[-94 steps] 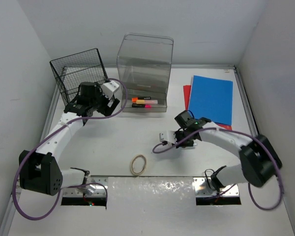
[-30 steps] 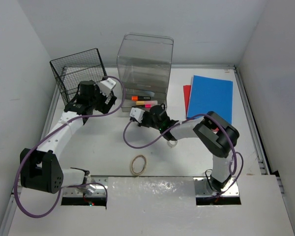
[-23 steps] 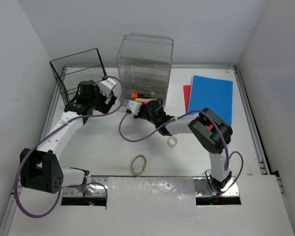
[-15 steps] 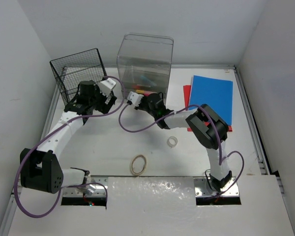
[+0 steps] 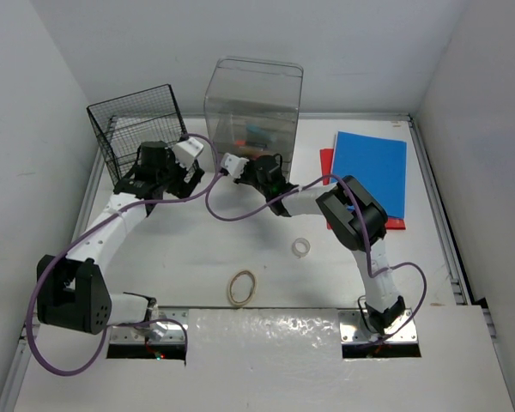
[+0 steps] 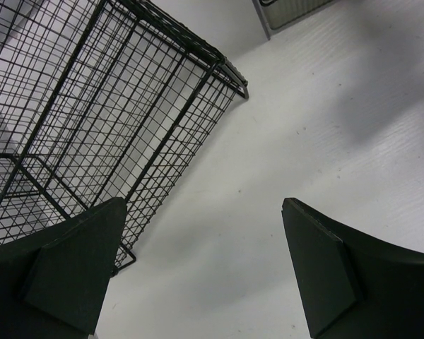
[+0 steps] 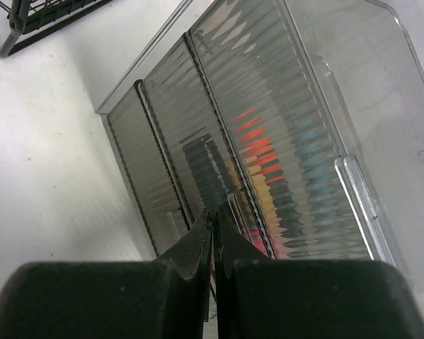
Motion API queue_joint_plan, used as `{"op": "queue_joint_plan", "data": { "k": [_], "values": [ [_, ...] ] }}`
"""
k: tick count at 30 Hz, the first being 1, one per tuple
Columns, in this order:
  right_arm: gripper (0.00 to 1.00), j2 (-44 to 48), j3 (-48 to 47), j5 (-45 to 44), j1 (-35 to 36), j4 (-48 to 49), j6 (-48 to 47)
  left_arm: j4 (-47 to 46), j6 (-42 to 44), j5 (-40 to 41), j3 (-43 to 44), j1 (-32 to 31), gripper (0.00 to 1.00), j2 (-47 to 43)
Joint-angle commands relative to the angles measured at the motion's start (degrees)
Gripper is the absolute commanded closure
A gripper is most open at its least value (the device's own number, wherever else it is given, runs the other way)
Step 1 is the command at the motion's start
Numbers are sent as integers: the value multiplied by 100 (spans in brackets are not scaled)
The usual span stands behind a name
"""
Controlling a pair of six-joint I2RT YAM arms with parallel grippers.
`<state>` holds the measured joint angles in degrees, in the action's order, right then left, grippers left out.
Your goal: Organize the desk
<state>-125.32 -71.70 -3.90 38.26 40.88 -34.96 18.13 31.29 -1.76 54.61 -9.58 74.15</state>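
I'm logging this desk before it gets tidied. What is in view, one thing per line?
desk: one, white, under everything
wire basket: one, black, far left
drawer box: one, clear, far middle
pens: count unclear, orange, yellow and blue, inside the drawer box
blue folder: one, blue, far right
red folder: one, red, under the blue folder
small tape roll: one, whitish, centre
ring: one, tan, near edge
left fingers: two, black, open, beside the wire basket
right fingers: two, black, shut, at the drawer box's front
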Motion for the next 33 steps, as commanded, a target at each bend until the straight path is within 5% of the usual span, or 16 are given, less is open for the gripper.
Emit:
{"op": "queue_joint_plan", "data": {
  "k": [1, 7, 9, 10, 14, 17, 21, 33],
  "values": [
    [100, 270, 59, -59, -38, 262, -169, -134, 62, -96, 6, 115, 9, 56],
    [100, 868, 657, -14, 304, 166, -371, -187, 27, -193, 41, 159, 9, 170],
    [79, 1096, 850, 38, 384, -105, -441, -178, 0, -228, 50, 167, 9, 153],
    [54, 1175, 1034, 91, 419, -194, -581, -161, -17, -237, 41, 167, 9, 135],
    [30, 1291, 1438, -636, 480, 24, -1011, -152, -44, -325, 50, 167, 9, 100],
    [29, 914, 1510, -1714, 516, 1181, -1589, -152, -26, -325, 6, 167, 9, 73],
    [31, 132, 975, -2570, 647, 1457, -2567, -152, 18, -325, -3, 176, 9, 56],
    [36, -608, 192, -2738, 691, 1115, -3218, -90, 70, -430, 6, 167, 9, 100]
  ]
}}
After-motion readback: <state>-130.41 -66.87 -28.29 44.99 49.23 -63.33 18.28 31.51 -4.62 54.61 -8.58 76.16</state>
